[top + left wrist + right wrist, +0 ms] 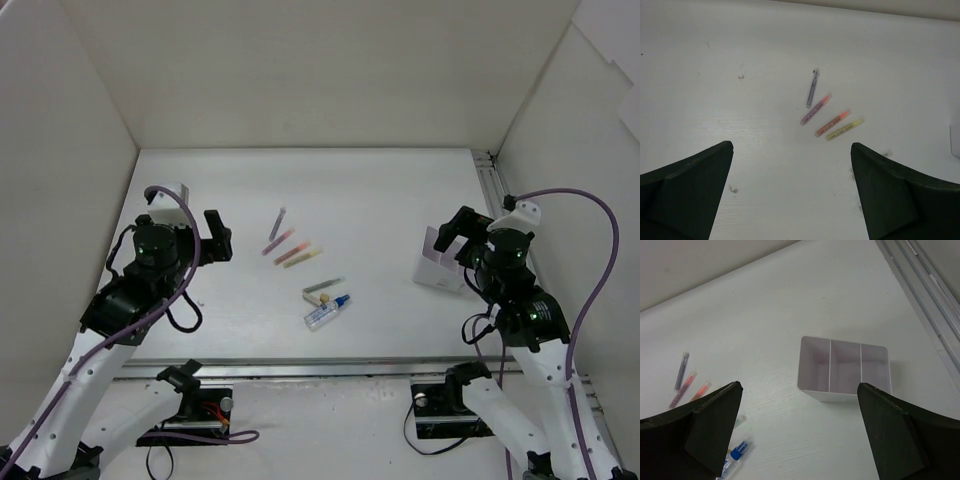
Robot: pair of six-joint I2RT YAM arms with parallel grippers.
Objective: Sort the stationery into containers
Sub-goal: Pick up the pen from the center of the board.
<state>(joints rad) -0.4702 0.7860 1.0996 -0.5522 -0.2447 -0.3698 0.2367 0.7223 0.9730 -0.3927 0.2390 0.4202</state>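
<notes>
Tiny dark marks along the sides of the pens in the left wrist view, too small to read.

Left gripper (217,238): up off the table (400,200) on the left side, arm bent at the elbow. Fingers spread wide, holding nothing. Pointed down and across at the row of pens, well apart from them.

Four pens near the middle of the table, side by side, all slanted like a little fan. Purple pen (812,88) farthest back, then pink pen (815,110), then orange pen (832,122), then yellow pen (844,129). Close together. Seen ahead of the two dark fingertips in the left wrist view.

A bit nearer to the arms: grey pen (323,286), with a beige bit (323,298) just beside it. Just below those, a white tube (326,313) with a blue cap (740,449).

Right gripper (452,232): up off the table on the right side. Fingers spread wide here too, holding nothing.

Box (840,394) just ahead of that gripper, showing in the gap between its fingers in the right wrist view. White, open on top, three slots in a row, pale pink-purple inside. Flat on the table near the right wall, well apart from the pens and the tube.
</notes>
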